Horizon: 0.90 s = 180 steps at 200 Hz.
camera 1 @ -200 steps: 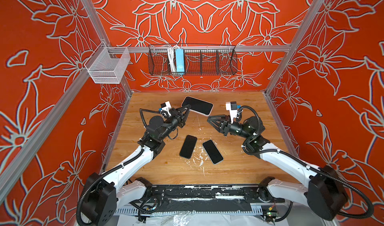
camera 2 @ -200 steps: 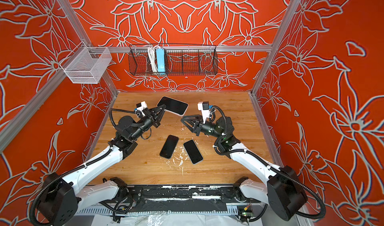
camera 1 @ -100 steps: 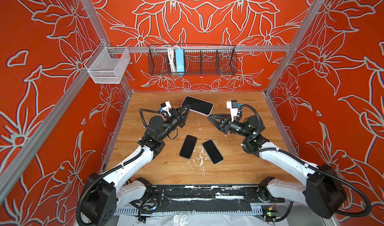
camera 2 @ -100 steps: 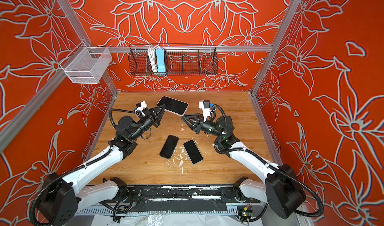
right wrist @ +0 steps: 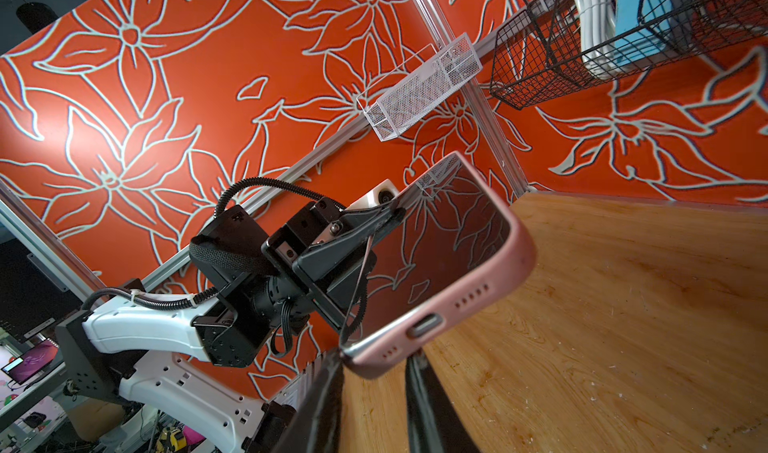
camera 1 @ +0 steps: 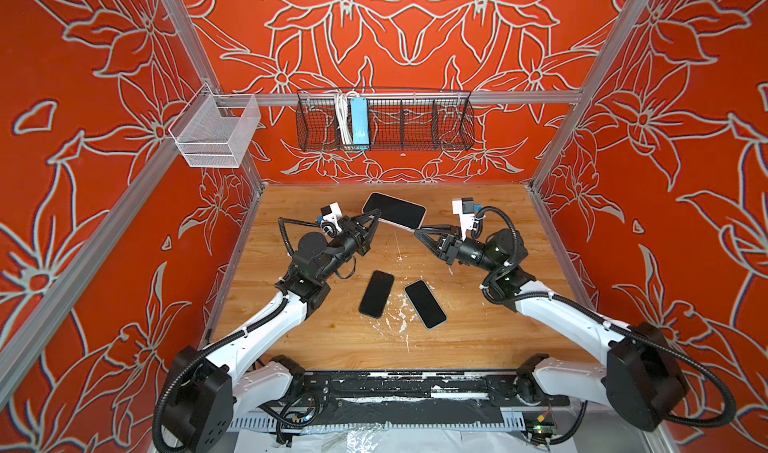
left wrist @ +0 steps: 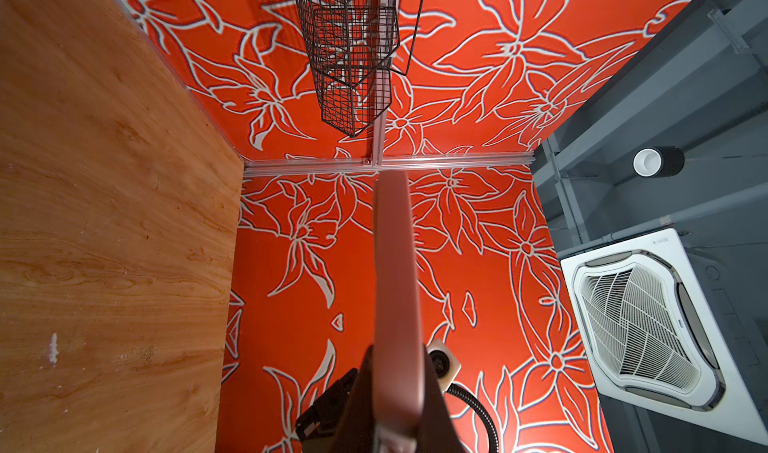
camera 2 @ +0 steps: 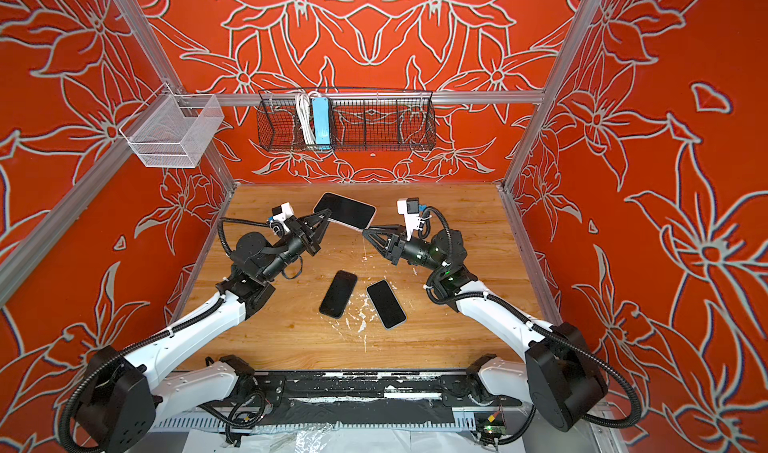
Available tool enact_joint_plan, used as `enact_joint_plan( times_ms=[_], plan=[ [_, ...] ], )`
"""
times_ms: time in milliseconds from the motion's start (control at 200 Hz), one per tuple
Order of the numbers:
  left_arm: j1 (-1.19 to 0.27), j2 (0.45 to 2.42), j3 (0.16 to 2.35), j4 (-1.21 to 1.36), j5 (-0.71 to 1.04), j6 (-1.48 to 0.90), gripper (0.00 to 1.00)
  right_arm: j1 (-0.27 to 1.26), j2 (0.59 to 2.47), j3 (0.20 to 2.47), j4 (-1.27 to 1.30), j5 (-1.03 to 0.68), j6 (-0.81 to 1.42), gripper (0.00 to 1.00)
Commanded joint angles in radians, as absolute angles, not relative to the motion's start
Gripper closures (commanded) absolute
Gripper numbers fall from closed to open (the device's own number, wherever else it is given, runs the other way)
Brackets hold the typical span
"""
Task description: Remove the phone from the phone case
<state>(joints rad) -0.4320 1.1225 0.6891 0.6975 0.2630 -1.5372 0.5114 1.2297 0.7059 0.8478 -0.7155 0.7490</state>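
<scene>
Left gripper (camera 1: 376, 214) clamped tight on one end of the cased phone (camera 1: 395, 209), which is held clear of the far tabletop. Right gripper (camera 1: 417, 231) partly closed astride the opposite corner; a firm pinch cannot be told. Wooden tabletop (camera 1: 478, 338), flecked white, carries a dark phone (camera 1: 376, 293) and a light-rimmed phone (camera 1: 425, 304). Red floral walls bear a black wire basket (camera 1: 415, 118) and a white mesh basket (camera 1: 216, 135). Both arms reach forward and inward. Phone case (right wrist: 457, 301): pink, port cutout visible, dark screen seated within.
</scene>
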Motion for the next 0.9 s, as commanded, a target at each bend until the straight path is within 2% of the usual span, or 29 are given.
enact_joint_plan(
  times_ms=[0, 170, 510, 896],
  plan=[
    [-0.435, 1.11, 0.715, 0.798, 0.272, -1.534, 1.0, 0.504, 1.233, 0.741, 0.894, -0.72, 0.774, 0.72],
    [-0.436, 1.109, 0.717, 0.801, 0.274, -1.536, 1.0, 0.504, 1.24, 0.744, 0.89, -0.719, 0.774, 0.72],
    [-0.437, 1.101, 0.729, 0.798, 0.283, -1.54, 1.0, 0.504, 1.261, 0.754, 0.887, -0.719, 0.769, 0.81],
    [-0.458, 1.103, 0.749, 0.801, 0.295, -1.547, 1.0, 0.502, 1.301, 0.765, 0.893, -0.712, 0.766, 0.84]
  ],
)
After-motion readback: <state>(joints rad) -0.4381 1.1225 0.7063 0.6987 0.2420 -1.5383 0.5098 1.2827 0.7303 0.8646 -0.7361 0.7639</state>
